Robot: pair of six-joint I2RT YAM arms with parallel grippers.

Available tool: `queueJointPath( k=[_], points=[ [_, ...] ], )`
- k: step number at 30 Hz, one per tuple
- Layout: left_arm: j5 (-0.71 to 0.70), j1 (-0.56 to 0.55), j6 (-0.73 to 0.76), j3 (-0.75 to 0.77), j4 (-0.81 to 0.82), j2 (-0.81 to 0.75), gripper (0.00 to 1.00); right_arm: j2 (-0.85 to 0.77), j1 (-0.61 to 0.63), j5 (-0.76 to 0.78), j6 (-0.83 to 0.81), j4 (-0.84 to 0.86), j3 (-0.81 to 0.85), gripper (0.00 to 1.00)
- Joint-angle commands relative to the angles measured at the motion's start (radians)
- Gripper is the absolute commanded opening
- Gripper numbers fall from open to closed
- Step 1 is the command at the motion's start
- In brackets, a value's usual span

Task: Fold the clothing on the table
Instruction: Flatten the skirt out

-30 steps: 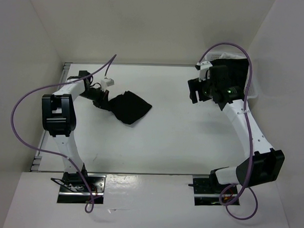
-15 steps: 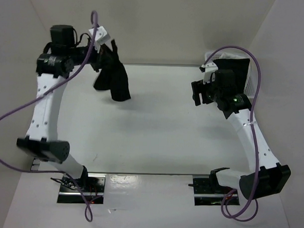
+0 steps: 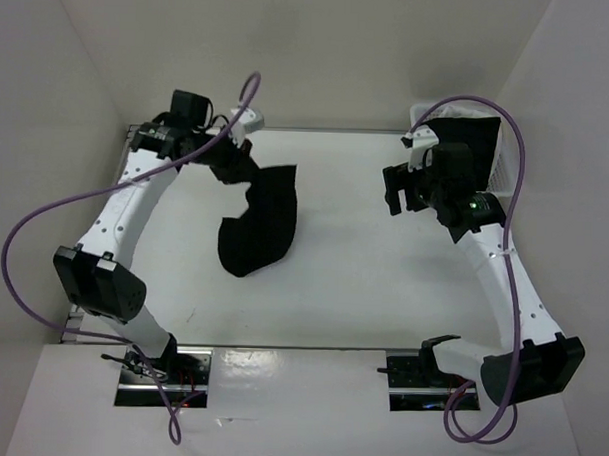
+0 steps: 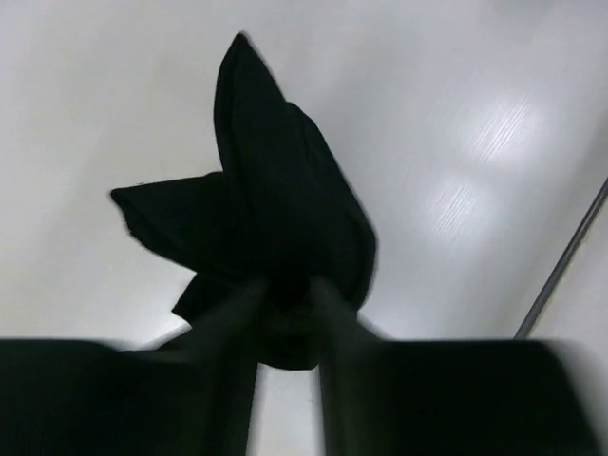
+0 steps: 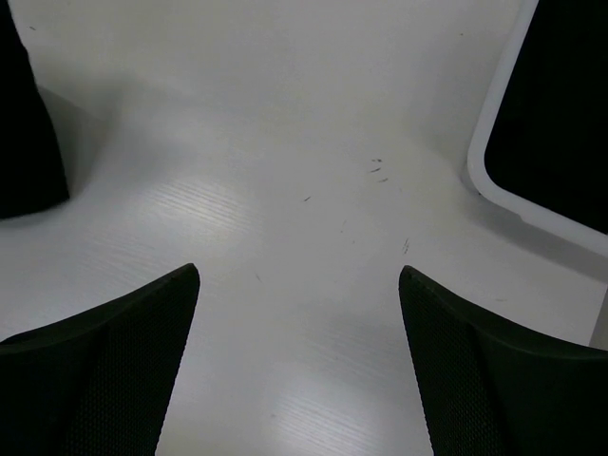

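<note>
One limp, light black garment [image 3: 260, 221] is pinched by left gripper [image 4: 285, 290]; right gripper [image 5: 299, 274] is spread wide, empty; loose hem likely best gripped.

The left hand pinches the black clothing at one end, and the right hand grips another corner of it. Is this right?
Not quite. The left hand does pinch the clothing at one end, but the right hand grips nothing: the right wrist view shows it wide open over the table.
</note>
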Motion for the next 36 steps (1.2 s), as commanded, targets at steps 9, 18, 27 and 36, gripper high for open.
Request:
queueJointPath(
  k=[9,18,27,36],
  points=[
    [-0.319,0.181,-0.14,-0.339,0.277,-0.249,0.86,0.035,0.009,-0.051,0.007,0.039,0.004,0.9],
    [-0.036,0.264,-0.151,-0.487,0.154,-0.161,0.86,0.38,0.285,0.047,0.016,0.011,0.116,0.91],
    [0.116,0.255,-0.01,-0.572,0.119,-0.052,0.8,0.625,0.313,-0.037,0.025,0.054,0.264,0.91],
    [-0.083,0.159,-0.115,-0.572,0.199,0.138,0.71,0.754,0.353,0.007,0.052,0.08,0.334,0.91]
  ],
)
